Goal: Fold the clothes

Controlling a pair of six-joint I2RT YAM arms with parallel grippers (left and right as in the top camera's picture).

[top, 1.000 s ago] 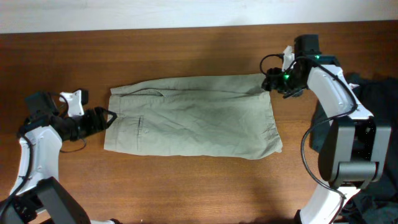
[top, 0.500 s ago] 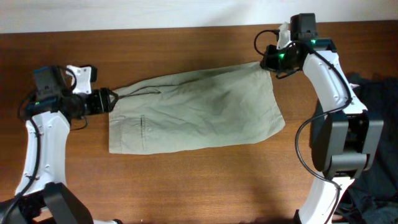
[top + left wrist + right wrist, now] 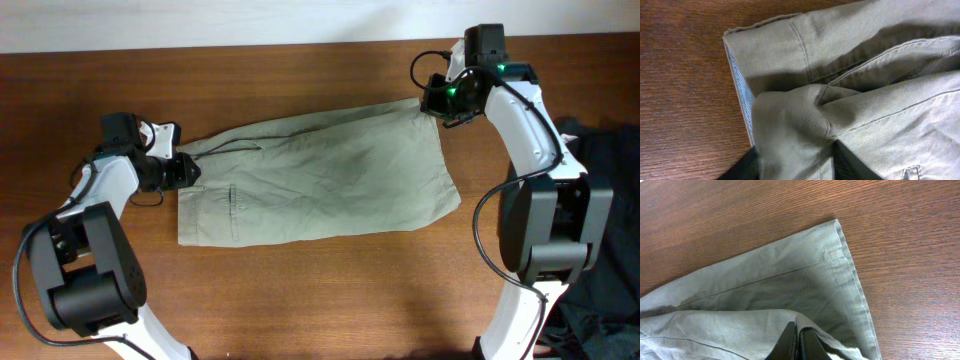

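**Overhead and wrist views.** The khaki shorts (image 3: 320, 175) are shown spread across the middle of the wooden table (image 3: 300, 300). They are slightly skewed, with the waistband end at the left and the leg hems at the right. The left gripper (image 3: 185, 168) is seen at the far corner of the waistband. In the left wrist view a bunched fold of cloth is between its dark, still closing fingers (image 3: 747, 169), and the light blue lining (image 3: 742, 97) is exposed along the waistband edge. The right gripper (image 3: 435, 100) is placed at the far hem corner. In the right wrist view its jaws are drawn together on a thin fold of fabric, near the stitched hem (image 3: 852, 275). A dark garment (image 3: 610, 150) is seen at the table's right edge, apart from the shorts.
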